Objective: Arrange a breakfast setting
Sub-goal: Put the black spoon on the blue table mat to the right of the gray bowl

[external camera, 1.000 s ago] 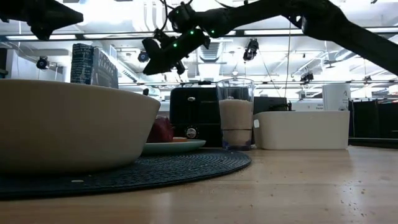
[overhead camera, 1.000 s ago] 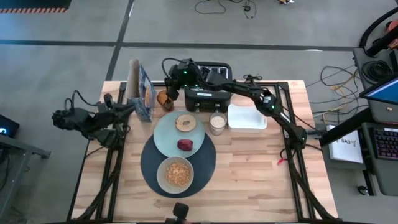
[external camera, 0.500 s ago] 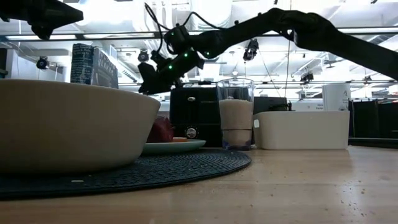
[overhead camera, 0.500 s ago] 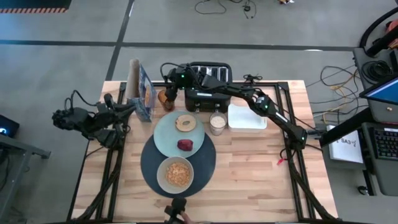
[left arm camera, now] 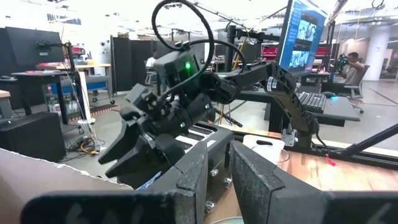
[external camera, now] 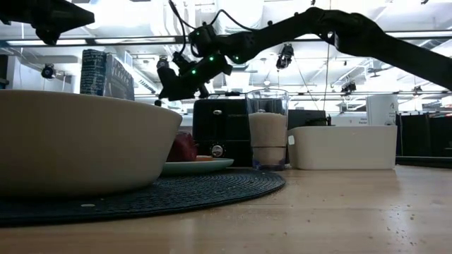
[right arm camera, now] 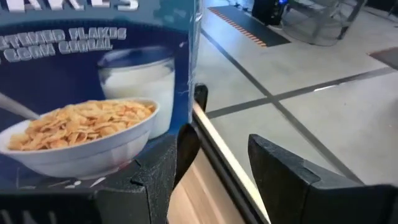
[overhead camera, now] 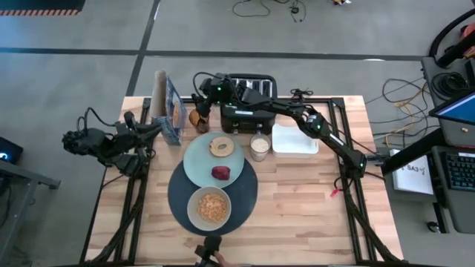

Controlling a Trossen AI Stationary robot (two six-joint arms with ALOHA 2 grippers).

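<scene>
Dark fingers of the right gripper [overhead camera: 197, 106] stand apart with nothing between them; in the right wrist view the two fingers [right arm camera: 292, 180] frame bare table edge and floor, with the blue cereal box [right arm camera: 93, 81] close in front. From above, this gripper hangs over the far left part of the table, just left of the black toaster [overhead camera: 249, 111] and right of the cereal box [overhead camera: 172, 111], above a small brown object [overhead camera: 196, 119] that cannot be made out. The right arm reaches across from the right side, passing over the toaster.

The low view shows the right gripper [external camera: 169, 83] raised well above the tabletop, beside the box [external camera: 106, 74].

Near of the gripper lies the breakfast setting. The pale mint plate [overhead camera: 197, 167] sits on the far part of the round dark-blue placemat [overhead camera: 245, 194] and carries the bagel [overhead camera: 221, 146] at its far side and the small dark-red fruit [overhead camera: 221, 173] nearer. The beige bowl [overhead camera: 209, 207], filled with flakes, rests on the near part of the placemat. The milk glass [overhead camera: 259, 147] stands just right of the plate, in front of the toaster, and the white tray [overhead camera: 295, 139] lies to its right.

The left gripper [overhead camera: 159, 127] waits at the left edge of the table beside the cereal box, its fingers [left arm camera: 261, 180] drawn nearly together and holding nothing.
</scene>
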